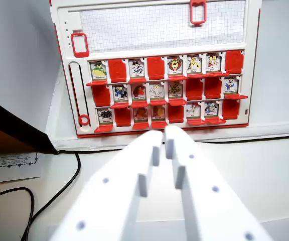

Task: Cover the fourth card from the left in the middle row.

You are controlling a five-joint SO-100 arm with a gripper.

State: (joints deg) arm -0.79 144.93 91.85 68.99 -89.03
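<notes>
Two white fingers (152,150) of the claw (164,134), nearly together, only a narrow slit between them. Nothing held. Fills the lower middle of the wrist view, tips pointing up at the board (64,75). Tips line up with the board's lower red edge; touching or apart, cannot tell.

Just above the tips: three rows of eight card slots, some showing pictures, some flipped to plain red.
- Bottom row: pictures in slots 1, 3, 4, 6, 7 from the left; red in 2, 5, 8.
- Middle row: red in 1, 6, 7; pictures in 2, 3, 4, 5, 8.
- Top row: pictures in 1, 3, 5, 6, 7; red in 2, 4, 8.

Fourth card (157,91) in the middle row: picture showing, pale figure, not covered. Sits a little left of the tips' line and one row above the bottom row, well clear of the claw.

Above the rows: grid panel (159,25), with a red slider (198,11) on its top edge and another red slider (79,44) at its left. Red ring (84,119) at the bottom of the board's left slot.

Board rests on a white table (265,165). Black cable (76,173) curls across the table at the wrist view's left, next to a printed sheet of paper (9,164); dark panel (9,128) above the sheet.
</notes>
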